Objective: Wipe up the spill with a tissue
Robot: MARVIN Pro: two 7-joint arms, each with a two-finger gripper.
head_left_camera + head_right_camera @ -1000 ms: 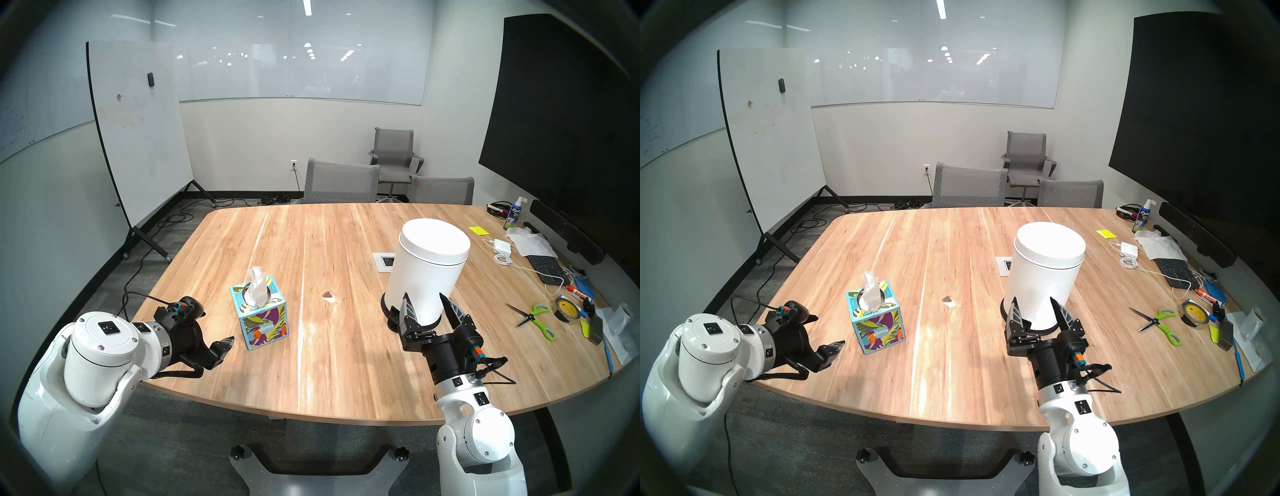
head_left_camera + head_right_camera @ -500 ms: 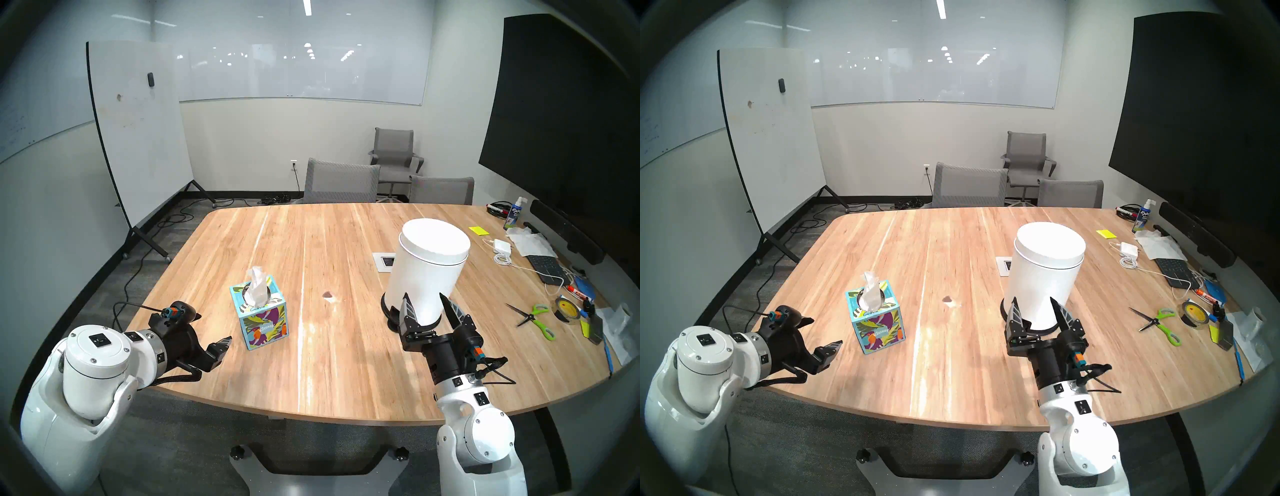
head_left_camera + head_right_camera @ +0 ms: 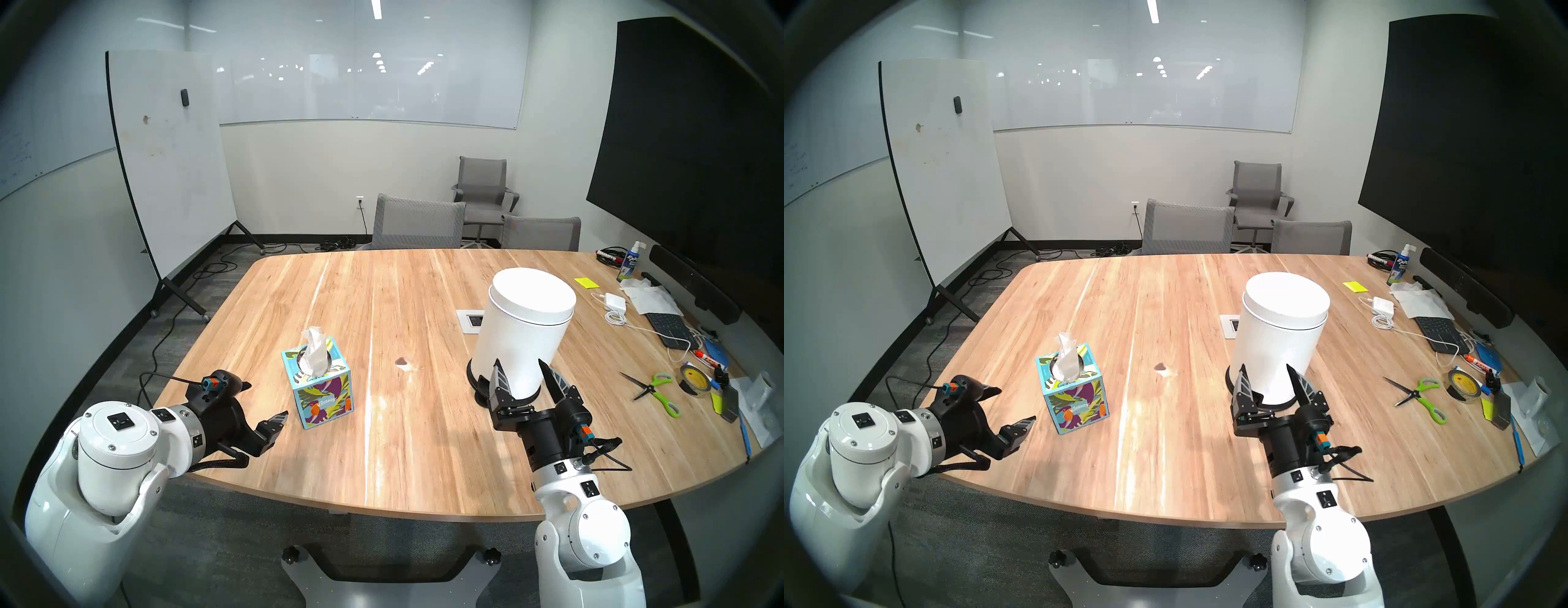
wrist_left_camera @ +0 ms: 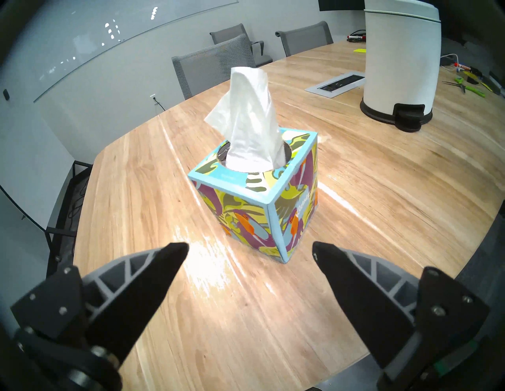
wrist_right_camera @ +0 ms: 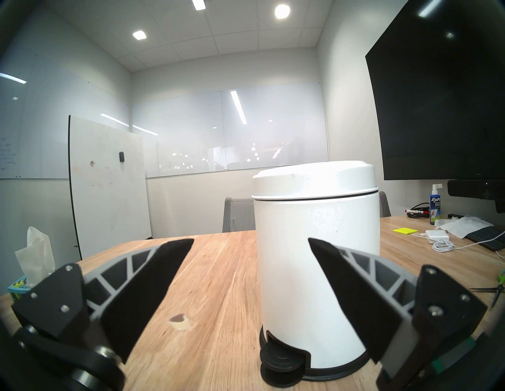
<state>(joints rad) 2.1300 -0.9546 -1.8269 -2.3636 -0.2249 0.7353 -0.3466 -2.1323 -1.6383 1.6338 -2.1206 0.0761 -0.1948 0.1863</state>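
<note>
The spill (image 3: 401, 361) is a small dark brown blotch with a pale rim on the wooden table (image 3: 424, 446), between the tissue box and the bin; it also shows in the right wrist view (image 5: 179, 318). A white tissue (image 3: 313, 346) (image 4: 250, 123) sticks up out of the leaf-print tissue box (image 3: 324, 395) (image 4: 254, 213). My left gripper (image 3: 265, 401) (image 4: 250, 247) is open and empty, just left of the box and pointing at it. My right gripper (image 3: 518, 361) (image 5: 250, 241) is open and empty, just short of the white bin.
A white pedal bin (image 3: 526, 314) stands right of the spill, with a white socket plate (image 3: 469, 321) behind it. Scissors (image 3: 653, 388), a tape roll (image 3: 691, 380), a keyboard (image 3: 668, 327), a charger and papers crowd the right edge. Grey chairs (image 3: 418, 223) stand at the far side.
My left arm's wrist has sunk a little and shifted left, while its fingertips have stayed beside the tissue box. The right arm has not moved.
</note>
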